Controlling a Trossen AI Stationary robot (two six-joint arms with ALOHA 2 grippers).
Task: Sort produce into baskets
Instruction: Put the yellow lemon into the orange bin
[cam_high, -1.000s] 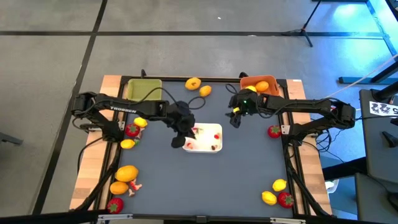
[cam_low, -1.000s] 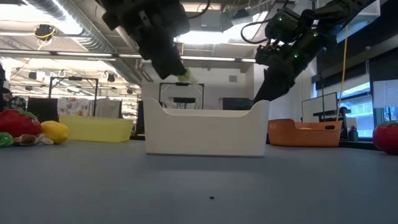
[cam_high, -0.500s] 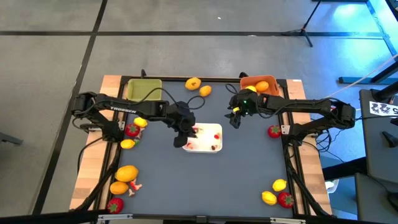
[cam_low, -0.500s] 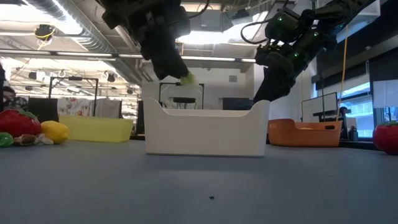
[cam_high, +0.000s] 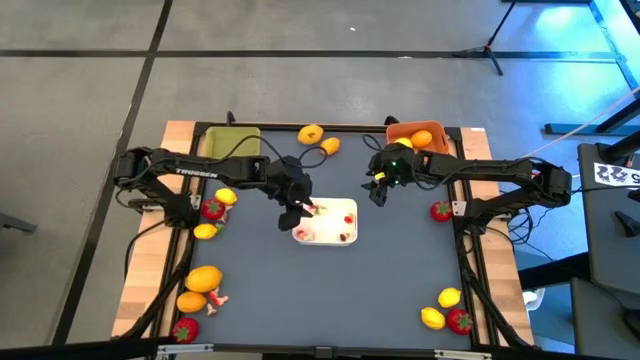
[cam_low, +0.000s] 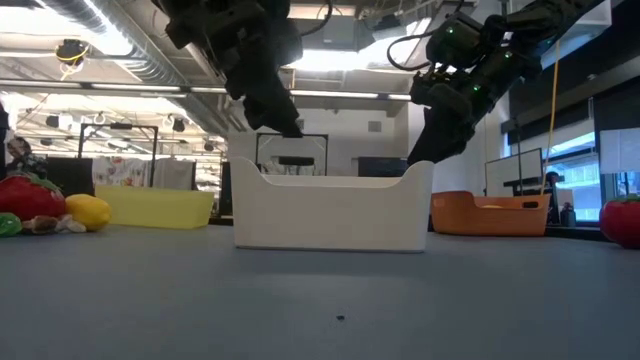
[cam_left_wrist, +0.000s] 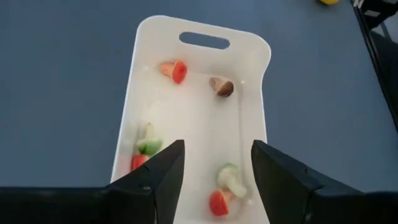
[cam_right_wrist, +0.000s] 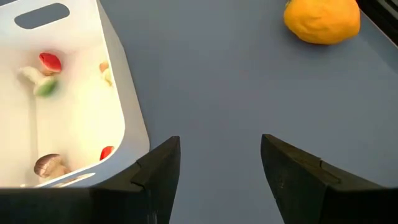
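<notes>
Since a second ago, the pale green scrap that showed at the left gripper (cam_high: 296, 210) has gone from its tip, and its 2 dark fingers now stand spread over the deep white rectangular plastic tray (cam_high: 349, 208), with nothing between them. Small red, green and brown scraps lie in that tray, seen through the gap in the left wrist view. The right gripper (cam_high: 379, 192) hangs just off the tray's 2 o'clock corner, fingers parted and empty, unchanged from before.

What the next reach turns on is which fruit lies closest to which arm. From the left gripper, the nearest produce is the pair of orange-yellow round toy fruits (cam_high: 311, 133) at 12 o'clock, near the far edge of the table; the red toy strawberry (cam_high: 212, 209) and small yellow lemon pieces sit at 9 o'clock, farther off. The yellow-green square plastic basket (cam_high: 231, 143) lies at about 10 o'clock from that gripper. The orange square plastic basket (cam_high: 417, 136), already holding 1 orange fruit, sits at 1 o'clock from the right gripper, close by. I'd judge the far pair about equally reachable, the right arm slightly nearer.
</notes>
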